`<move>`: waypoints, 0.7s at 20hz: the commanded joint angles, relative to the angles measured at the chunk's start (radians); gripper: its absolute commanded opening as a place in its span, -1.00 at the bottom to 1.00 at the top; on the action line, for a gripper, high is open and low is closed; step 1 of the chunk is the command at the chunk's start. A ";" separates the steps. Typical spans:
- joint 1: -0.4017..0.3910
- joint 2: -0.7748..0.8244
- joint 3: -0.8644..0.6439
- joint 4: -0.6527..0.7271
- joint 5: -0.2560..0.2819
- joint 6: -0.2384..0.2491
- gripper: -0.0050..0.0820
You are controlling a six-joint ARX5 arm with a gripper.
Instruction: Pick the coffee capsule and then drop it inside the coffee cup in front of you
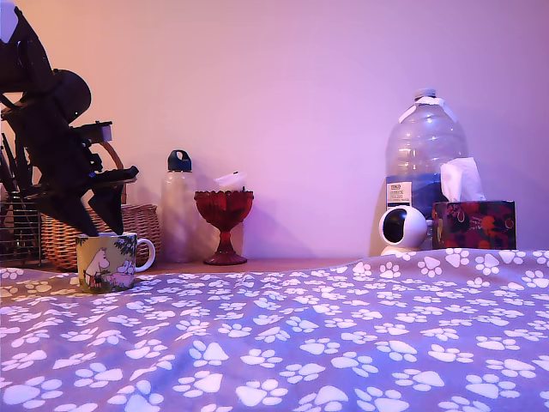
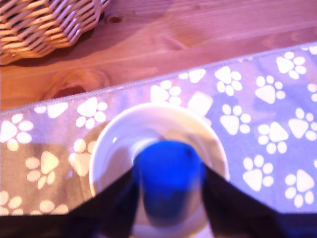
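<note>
The carry looks finished and the drop is the step in hand. The hand (image 2: 171, 198) releases the coffee capsule (image 2: 169, 181) from between its two dark fingers (image 2: 116, 208), directly above the open mouth of the coffee cup (image 2: 111, 148). In the exterior view the cup (image 1: 106, 262) stands at the far left of the paw-print cloth (image 1: 343, 335), with the fingertips just over its rim.

This move calls only for spreading the fingers; the capsule sits within the rim's circle, so it should fall inside.

The capsule's long axis appears to run roughly vertical, toward the cup's floor. Which end points down I cannot tell.
</note>
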 commanded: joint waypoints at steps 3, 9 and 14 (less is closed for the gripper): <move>0.001 0.014 0.048 -0.029 0.002 0.039 0.63; 0.001 -0.059 0.048 -0.095 0.013 0.041 0.25; 0.002 -0.100 0.047 -0.162 0.067 0.047 -0.87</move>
